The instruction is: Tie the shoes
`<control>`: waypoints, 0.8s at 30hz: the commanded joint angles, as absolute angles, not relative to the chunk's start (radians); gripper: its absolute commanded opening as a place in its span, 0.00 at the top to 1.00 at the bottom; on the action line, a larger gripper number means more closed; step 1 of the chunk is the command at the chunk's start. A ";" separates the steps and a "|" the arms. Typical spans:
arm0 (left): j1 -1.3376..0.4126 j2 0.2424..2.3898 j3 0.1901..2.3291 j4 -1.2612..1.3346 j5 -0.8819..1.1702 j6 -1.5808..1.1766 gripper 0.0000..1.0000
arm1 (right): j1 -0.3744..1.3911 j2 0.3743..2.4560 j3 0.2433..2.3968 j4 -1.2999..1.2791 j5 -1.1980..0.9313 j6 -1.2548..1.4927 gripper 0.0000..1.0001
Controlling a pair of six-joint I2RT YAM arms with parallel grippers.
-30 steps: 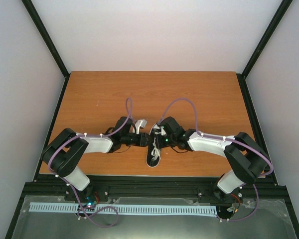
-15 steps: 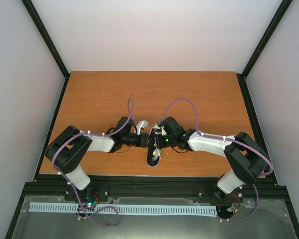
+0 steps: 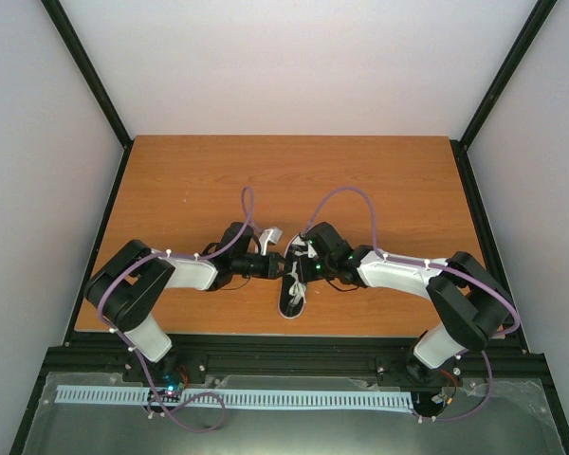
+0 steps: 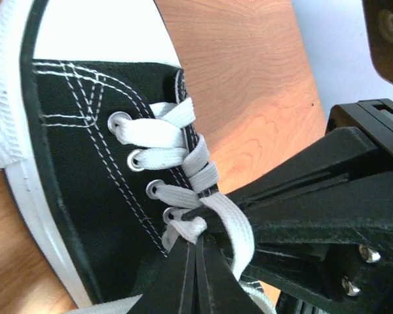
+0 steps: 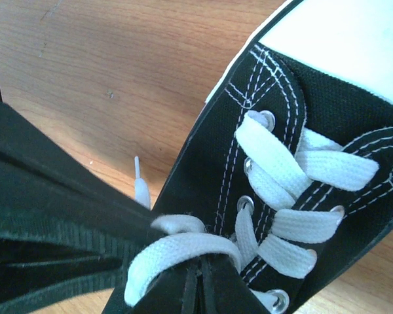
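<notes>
Two hands meet over the sneaker [image 3: 291,301], which sits on the table [image 3: 190,180] close to the near edge, about midway across, white toe toward the far side. Left hand [image 4: 196,252] comes in from the left, fingers pressed together with no gap, and a white lace [image 4: 230,229] is pinched at their tips, just beside the upper eyelets. Right hand [image 5: 198,278] reaches in from the right, same story: jaws closed tight, a flat strand of lace caught across the tip. Both hands nearly touch above the lacing.
</notes>
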State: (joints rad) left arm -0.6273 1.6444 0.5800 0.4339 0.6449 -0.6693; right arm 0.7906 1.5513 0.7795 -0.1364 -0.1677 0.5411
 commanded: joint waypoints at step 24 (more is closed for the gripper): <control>-0.626 1.555 0.557 0.378 0.540 -0.654 0.99 | 0.795 1.346 0.741 -0.218 -0.137 0.519 0.68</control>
